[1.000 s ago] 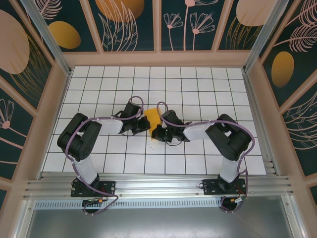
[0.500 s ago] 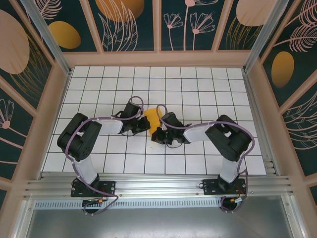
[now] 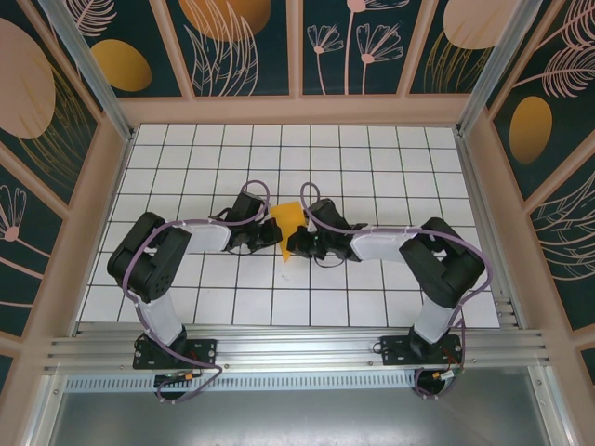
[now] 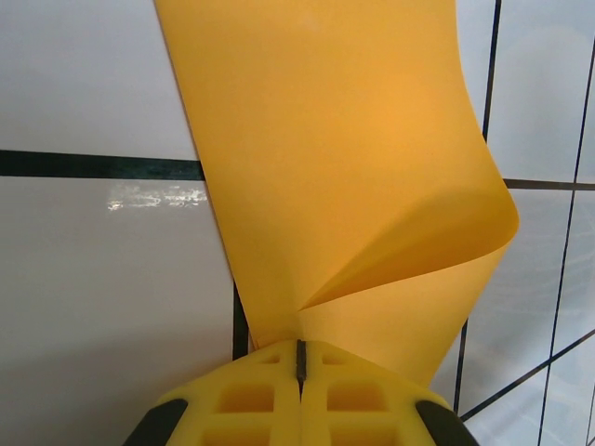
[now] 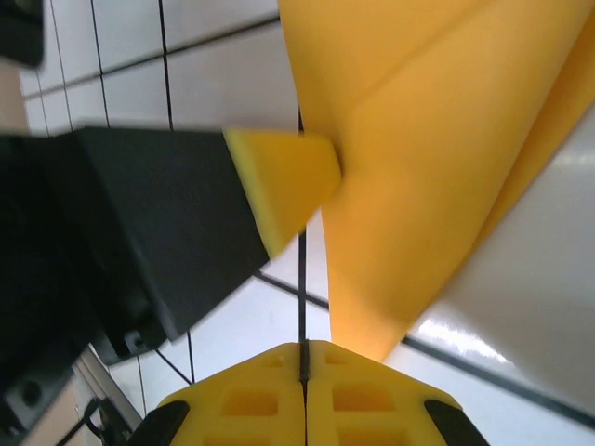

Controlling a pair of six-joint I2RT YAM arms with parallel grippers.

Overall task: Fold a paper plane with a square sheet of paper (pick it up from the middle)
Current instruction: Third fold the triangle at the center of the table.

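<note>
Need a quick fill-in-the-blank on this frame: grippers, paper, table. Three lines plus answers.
1. The left gripper and the right gripper both have their jaws ___.
2. In the top view the paper sits ___ the two grippers.
3. The table is white with a dark ___ of lines.
Missing words: shut; between; grid.

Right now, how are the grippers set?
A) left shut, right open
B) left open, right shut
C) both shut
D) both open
C: in the wrist views the left gripper and the right gripper each show fingers meeting with no gap, right at the paper.
</note>
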